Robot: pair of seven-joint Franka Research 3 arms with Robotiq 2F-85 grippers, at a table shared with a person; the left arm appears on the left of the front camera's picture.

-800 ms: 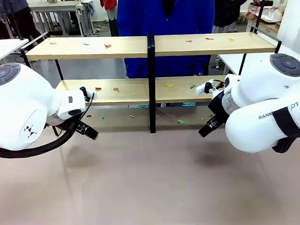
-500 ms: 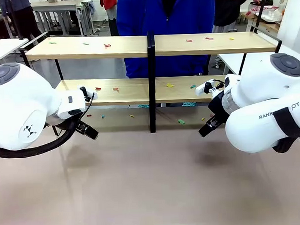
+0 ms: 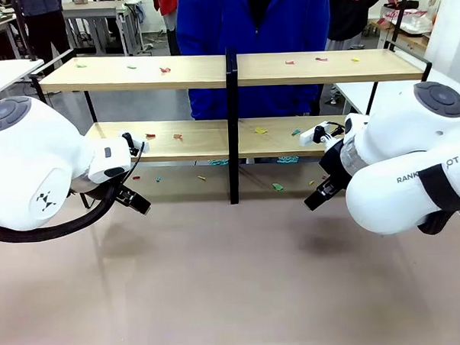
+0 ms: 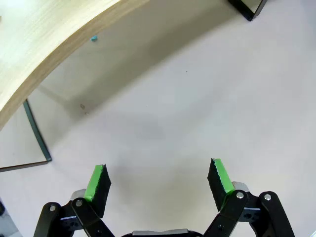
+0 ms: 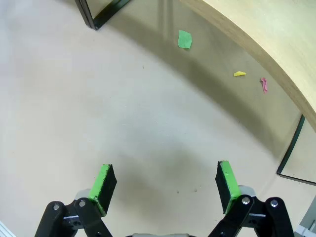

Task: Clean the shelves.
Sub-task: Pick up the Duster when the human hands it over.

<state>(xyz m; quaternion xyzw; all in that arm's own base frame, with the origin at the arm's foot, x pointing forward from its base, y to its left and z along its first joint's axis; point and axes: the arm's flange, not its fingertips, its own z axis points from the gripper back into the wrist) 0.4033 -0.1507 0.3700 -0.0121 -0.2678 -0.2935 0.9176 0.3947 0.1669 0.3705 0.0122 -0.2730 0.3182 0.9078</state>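
We read this as the very start, with nothing cleaned yet. The shelves (image 3: 195, 71) stand across the far half of the table (image 3: 235, 294), between the arms and a person in blue (image 3: 285, 25). Small coloured scraps lie on both boards: a pink scrap (image 3: 164, 70) up top and a yellow scrap (image 3: 260, 130) on the lower board (image 3: 206, 139). There is also a green scrap (image 3: 277, 187) on the table under the rack.

The left gripper (image 3: 136, 201) hangs low just in front of the rack's left half, and the right gripper (image 3: 317, 198) just in front of its right half. Both are empty with fingers spread wide (in the wrist views the green pads (image 4: 95, 181) sit well apart over bare table).

Next move, we judge: one arm goes for a scrap, likely the green one near the right gripper. That means reaching in under the lower board without bumping it.

Hard to make out: what the scraps are (too small). The bulky arm bodies also cover both ends of the lower board.
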